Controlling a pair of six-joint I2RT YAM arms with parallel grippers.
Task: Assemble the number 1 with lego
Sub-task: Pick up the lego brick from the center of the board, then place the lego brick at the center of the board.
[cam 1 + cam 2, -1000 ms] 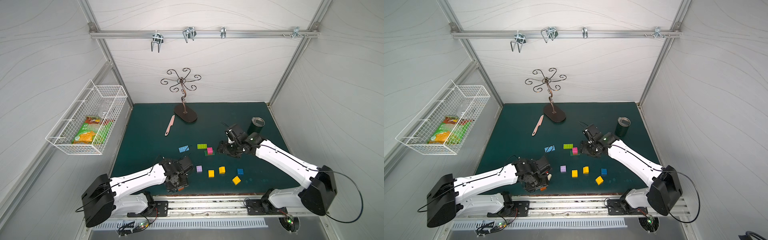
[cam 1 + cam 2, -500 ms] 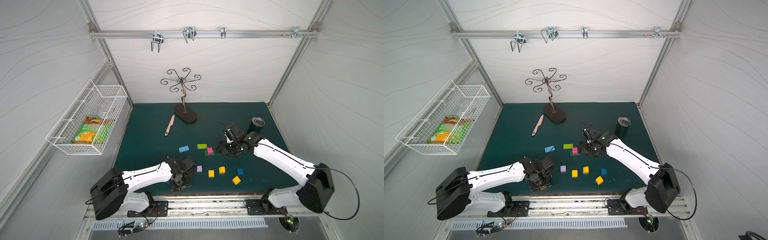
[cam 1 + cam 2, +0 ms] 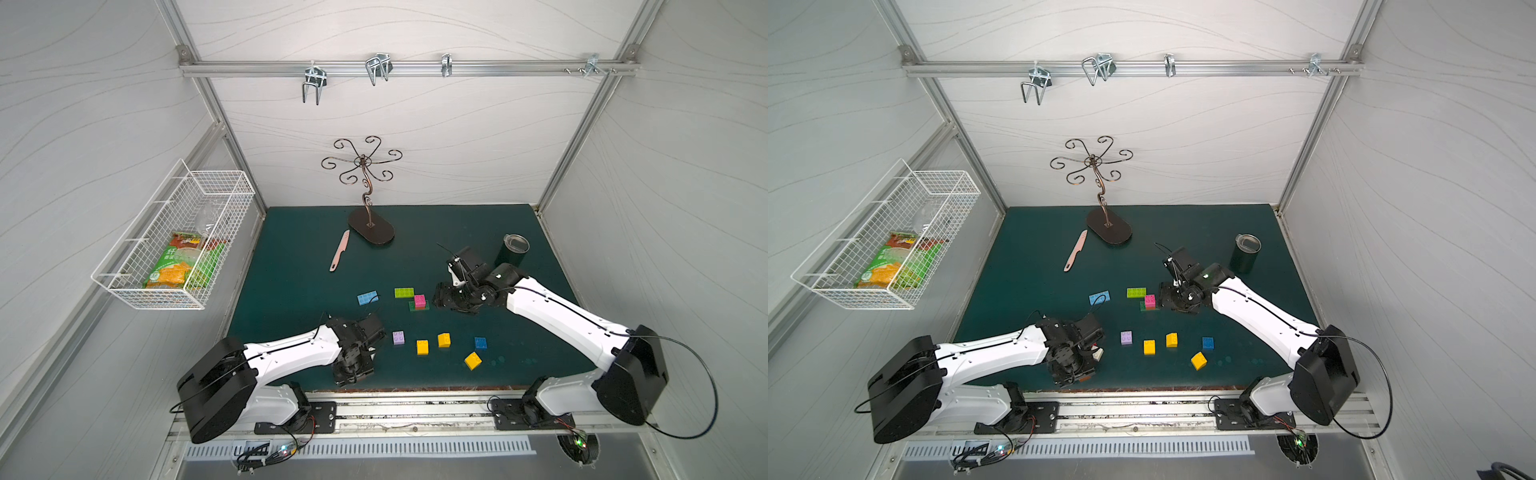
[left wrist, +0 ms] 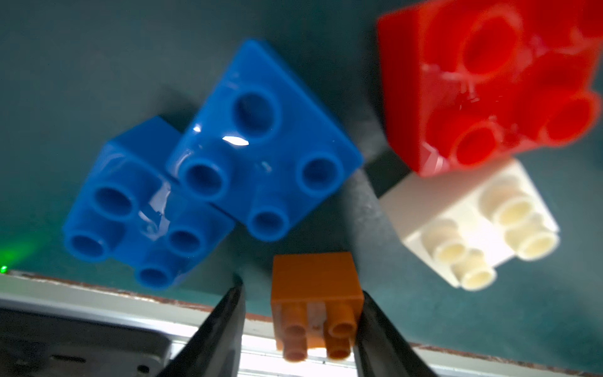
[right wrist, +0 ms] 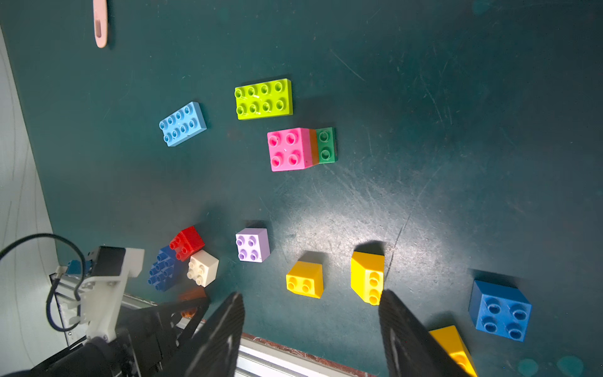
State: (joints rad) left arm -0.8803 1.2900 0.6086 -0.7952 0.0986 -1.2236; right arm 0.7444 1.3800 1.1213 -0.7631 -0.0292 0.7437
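- Left tool [image 4: 302, 290] is down low at the front edge of the table [image 3: 291, 249]. Its 2 fingers [image 4: 225, 313] stand on either side of the orange brick [image 4: 316, 280]. 1 finger touches the brick and the other has a small gap, so the tool is not squeezing it yet.
- Just past the orange brick lie 2 blue bricks [image 4: 208, 176] that touch each other. A red brick [image 4: 483, 85] and a white brick [image 4: 470, 222] sit right next to each other close by.
- Right tool [image 5: 311, 293] is spread wide, with nothing between its fingers. In both top views it is just beside the pink brick [image 3: 419, 300].
- That pink brick sits on top of the dark-green brick [image 5: 326, 145], near the middle of the table. A thin bit of orange shows between them.
- A lime brick [image 5: 263, 99] lies just behind this little stack. A light-blue brick [image 5: 182, 124] lies off to its left, apart.
- Nearer the front, a lilac brick [image 5: 253, 244], 3 yellow bricks [image 5: 305, 280] and a single blue brick [image 5: 499, 310] lie apart from each other.
- At the back are a pink knife [image 3: 340, 250], a dark cup [image 3: 513, 253] and a metal stand [image 3: 371, 228].
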